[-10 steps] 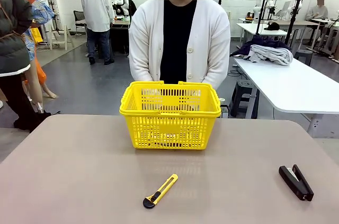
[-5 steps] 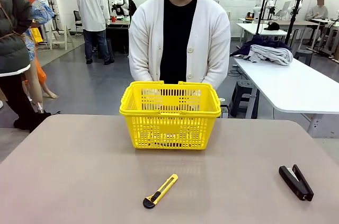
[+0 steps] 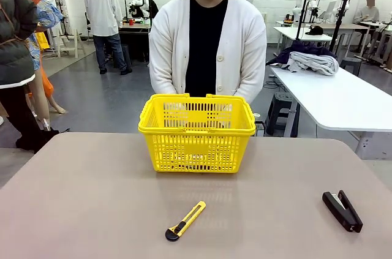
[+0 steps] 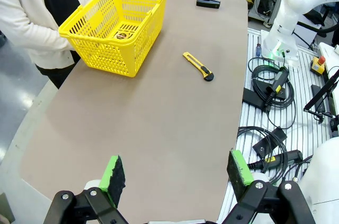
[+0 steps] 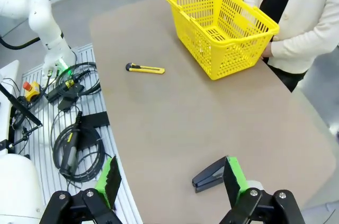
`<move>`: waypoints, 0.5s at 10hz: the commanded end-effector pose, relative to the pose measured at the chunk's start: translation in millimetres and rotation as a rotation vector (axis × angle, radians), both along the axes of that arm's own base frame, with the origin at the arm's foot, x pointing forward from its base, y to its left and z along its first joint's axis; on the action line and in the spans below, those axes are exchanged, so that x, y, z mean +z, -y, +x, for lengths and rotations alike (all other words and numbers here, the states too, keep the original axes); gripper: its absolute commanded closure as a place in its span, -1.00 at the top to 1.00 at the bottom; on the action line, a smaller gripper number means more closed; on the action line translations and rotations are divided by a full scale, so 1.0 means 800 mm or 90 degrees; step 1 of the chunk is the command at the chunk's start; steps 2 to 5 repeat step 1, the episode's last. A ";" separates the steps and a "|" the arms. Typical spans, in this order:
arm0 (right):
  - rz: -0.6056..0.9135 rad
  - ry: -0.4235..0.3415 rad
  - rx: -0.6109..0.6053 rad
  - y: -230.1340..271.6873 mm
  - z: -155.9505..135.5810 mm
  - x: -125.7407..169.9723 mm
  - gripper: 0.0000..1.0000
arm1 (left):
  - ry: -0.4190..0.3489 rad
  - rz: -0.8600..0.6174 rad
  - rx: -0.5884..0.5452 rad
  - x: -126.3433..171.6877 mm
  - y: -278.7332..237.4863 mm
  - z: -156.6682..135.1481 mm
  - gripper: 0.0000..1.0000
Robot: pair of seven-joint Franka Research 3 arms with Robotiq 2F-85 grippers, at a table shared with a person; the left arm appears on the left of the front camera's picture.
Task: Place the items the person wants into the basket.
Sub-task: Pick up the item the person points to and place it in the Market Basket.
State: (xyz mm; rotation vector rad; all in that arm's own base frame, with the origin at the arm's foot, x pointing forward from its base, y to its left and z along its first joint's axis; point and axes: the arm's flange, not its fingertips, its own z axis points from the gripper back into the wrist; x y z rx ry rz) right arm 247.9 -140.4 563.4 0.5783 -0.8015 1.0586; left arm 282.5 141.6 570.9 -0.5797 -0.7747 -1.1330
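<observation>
The left gripper (image 4: 177, 173) is wide open and holds nothing. It hangs high over its own end of the table (image 4: 159, 128). Far ahead of it and off to one side sits the yellow basket (image 4: 90, 36), close to the person (image 4: 32, 12). Between the gripper and the basket's end of the table lies a yellow-and-black knife (image 4: 198, 65). Past that, at the far edge, is a black stapler (image 4: 208, 2).

The right gripper (image 5: 172, 179) is wide open too, with nothing in it. The stapler lies just ahead of its green pads (image 5: 234, 177). The knife is farther on, and the basket is beyond that, right in front of the person.

Something round, yellow and black, lies inside the basket on its floor. It looks like the tape measure (image 4: 122, 35). It is too small to be sure.

The basket looks light and stiff, with holes all over. Its rim or handles would be the best place to hold it. The knife is thin and hard, so a grip across its middle seems best.
</observation>
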 end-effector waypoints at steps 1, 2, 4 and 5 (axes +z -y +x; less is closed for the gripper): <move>0.011 0.011 0.008 0.001 0.002 0.002 1.00 | 0.016 -0.010 -0.008 0.000 -0.002 0.000 1.00; 0.011 0.011 0.008 0.001 0.002 0.002 1.00 | 0.016 -0.010 -0.008 0.000 -0.002 0.000 1.00; 0.011 0.011 0.008 0.001 0.002 0.002 1.00 | 0.016 -0.010 -0.008 0.000 -0.002 0.000 1.00; 0.011 0.011 0.008 0.001 0.002 0.002 1.00 | 0.016 -0.010 -0.008 0.000 -0.002 0.000 1.00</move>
